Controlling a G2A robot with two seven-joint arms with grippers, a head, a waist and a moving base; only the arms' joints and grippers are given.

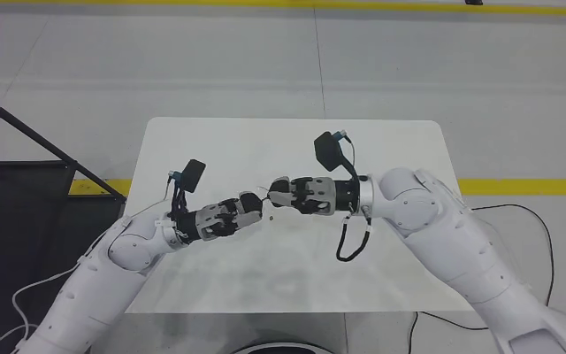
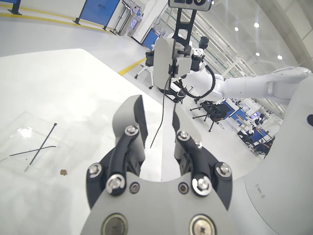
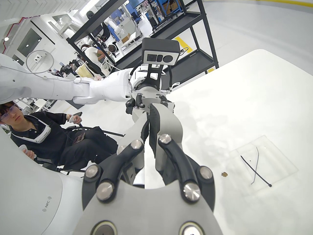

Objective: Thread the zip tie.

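- Two claws tip to tip above the middle of the table (image 1: 398,142), one arm in from each side.
- Left claw (image 2: 156,110): fingers (image 2: 137,113) spread apart, gripping nothing.
- Right claw (image 3: 149,116): fingers pressed together, clamped on the zip tie (image 2: 162,108) close to one end.
- Zip tie up in the air, clear of the table, hanging thin and black out of the right claw's tips, slightly bent low down.
- Free end of the zip tie down in the gap between the left claw's fingers; contact with either finger impossible to tell.
- Farther out on the table, on the side away from the robot: clear sheet (image 2: 24,133) lying flat, with two spare ties (image 2: 42,145) crossed on it, one straight with its head at one end, the other with a bend near one end.
- Just beside the clear sheet, on bare table: small brown scrap (image 2: 63,172).
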